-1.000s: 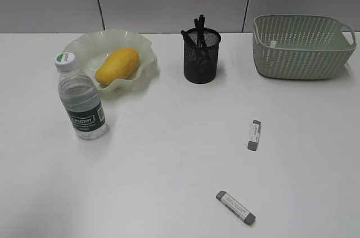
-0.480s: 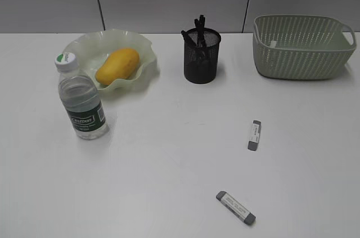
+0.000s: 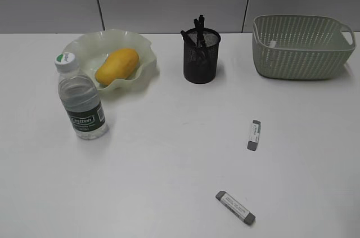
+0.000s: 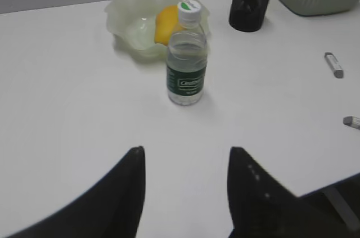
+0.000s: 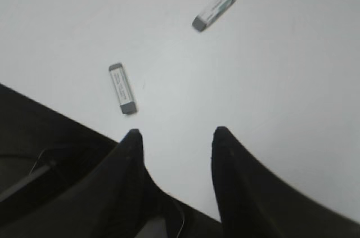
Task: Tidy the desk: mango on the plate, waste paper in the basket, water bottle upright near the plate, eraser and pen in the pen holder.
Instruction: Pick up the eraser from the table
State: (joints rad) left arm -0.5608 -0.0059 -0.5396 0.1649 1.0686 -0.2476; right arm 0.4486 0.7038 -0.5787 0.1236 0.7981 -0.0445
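Note:
The mango (image 3: 117,64) lies in the wavy green plate (image 3: 140,44) at the back left. In front of the plate the water bottle (image 3: 81,100) stands upright. Dark pens (image 3: 198,24) stick out of the black mesh pen holder (image 3: 201,58). Two grey erasers lie flat on the white desk (image 3: 169,153), one (image 3: 254,135) right of centre and one (image 3: 235,207) near the front edge. A small white patch inside the basket (image 3: 301,52) may be the waste paper. My left gripper (image 4: 187,149) is open above bare desk, well short of the bottle (image 4: 187,69). My right gripper (image 5: 177,130) is open, with both erasers (image 5: 122,88) (image 5: 214,9) ahead of it.
Neither arm appears in the exterior view. The desk's front edge and a dark space below it show at the lower left of the right wrist view. A grey panelled wall runs behind the desk.

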